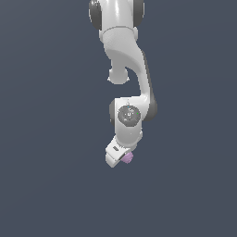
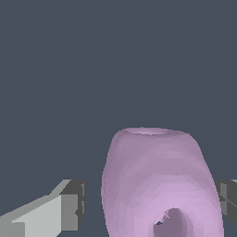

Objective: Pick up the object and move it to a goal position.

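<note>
While the white arm (image 1: 124,69) reaches down through the middle of the exterior view, its hand (image 1: 121,159) sits at the low end, tilted, with the small pink-purple object (image 1: 127,157) showing right at its tip, on the side toward the exterior view's right. From this view the fingers are too small to tell apart. The plain dark grey surface (image 1: 46,185) fills everything behind.

Seen from the wrist view, the object (image 2: 159,185) stands large between the two fingers (image 2: 69,206) of the hand (image 2: 150,203). It is lumpy and rounded, flat on its far end, with a dark hole in the near face. One finger stands slightly apart from it; the other (image 2: 227,196) appears to touch its side. The hand is set narrowly around the object, though a firm grip cannot be confirmed.
</note>
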Action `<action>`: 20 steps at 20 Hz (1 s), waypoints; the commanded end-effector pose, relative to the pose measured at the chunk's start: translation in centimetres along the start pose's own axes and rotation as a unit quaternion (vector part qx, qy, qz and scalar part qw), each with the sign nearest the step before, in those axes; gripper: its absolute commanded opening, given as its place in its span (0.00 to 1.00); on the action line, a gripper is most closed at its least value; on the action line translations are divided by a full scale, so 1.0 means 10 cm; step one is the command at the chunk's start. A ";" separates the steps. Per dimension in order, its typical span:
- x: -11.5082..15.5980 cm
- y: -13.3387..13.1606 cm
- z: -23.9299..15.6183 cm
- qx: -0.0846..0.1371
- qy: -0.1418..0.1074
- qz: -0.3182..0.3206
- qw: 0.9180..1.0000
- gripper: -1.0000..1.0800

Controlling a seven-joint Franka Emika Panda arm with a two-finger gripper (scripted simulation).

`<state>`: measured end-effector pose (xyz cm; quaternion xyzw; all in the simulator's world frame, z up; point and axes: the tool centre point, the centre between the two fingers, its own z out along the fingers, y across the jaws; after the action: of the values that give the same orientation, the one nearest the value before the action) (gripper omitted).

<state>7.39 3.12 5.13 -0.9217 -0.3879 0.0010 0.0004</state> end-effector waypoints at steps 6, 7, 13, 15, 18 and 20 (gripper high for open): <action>0.01 0.01 0.00 -0.001 0.001 0.000 1.000 0.00; 0.01 0.01 0.00 -0.001 0.001 0.000 1.000 0.00; 0.01 0.01 0.00 -0.001 0.001 0.000 1.000 0.00; 0.01 0.01 0.00 -0.001 0.001 0.000 1.000 0.00; -0.01 0.00 -0.03 -0.001 0.001 0.000 1.000 0.00; -0.04 -0.02 -0.06 -0.001 0.001 0.000 1.000 0.00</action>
<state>7.14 3.03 5.46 -0.9216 -0.3880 0.0004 0.0002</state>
